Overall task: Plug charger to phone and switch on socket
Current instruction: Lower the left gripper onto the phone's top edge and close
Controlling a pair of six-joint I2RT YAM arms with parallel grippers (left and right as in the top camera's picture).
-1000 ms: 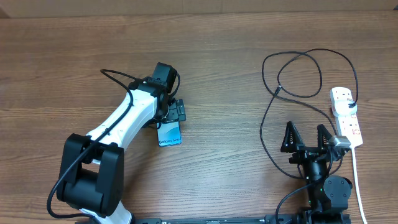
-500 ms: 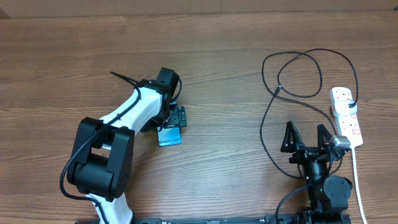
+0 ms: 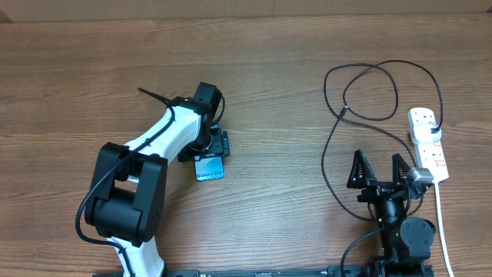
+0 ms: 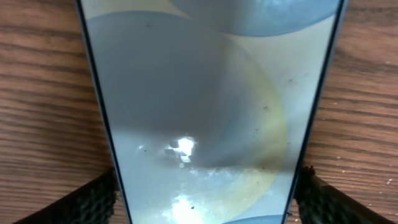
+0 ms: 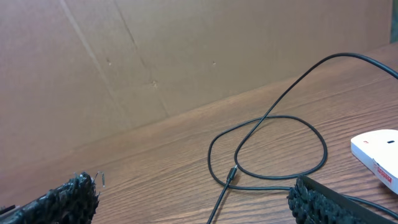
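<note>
One slim rectangular phone with a light blue-cyan glass screen [image 3: 210, 168] lies on the brown wood-grain table [image 3: 269, 46], left of centre. From overhead, only the short end bearing small text shows; the rest is hidden under the left gripper [image 3: 212, 149] of the white-and-black left arm [image 3: 157, 142]. The left wrist camera gives what the overhead cannot. There the glossy screen [image 4: 205, 112] fills the view, with pale curved shapes, specks of dust and a bright glare spot. The two black, rough-textured fingertips [image 4: 93, 202] press against its long edges, so this gripper [image 4: 208, 208] is clamped on the phone.

One long, thin black charger cable [image 3: 324, 161] loops in coils well apart from the phone, on the right half of the table. One end runs to the single white elongated plastic power strip [image 3: 427, 142], which lies near the right edge and has red-marked switches. A thicker white cord [image 3: 442, 223] trails from the strip toward the near side. The right wrist view shows the cable [image 5: 273, 116] low across the wood, with a short thicker piece along it and a corner of the strip [image 5: 376, 152] behind it. It also shows a brown cardboard wall [image 5: 155, 50] beyond the table.

The black right gripper [image 3: 377, 155] sits beside the strip with its fingers spread wide around nothing; its ribbed tips [image 5: 71, 196] frame the wrist picture.
</note>
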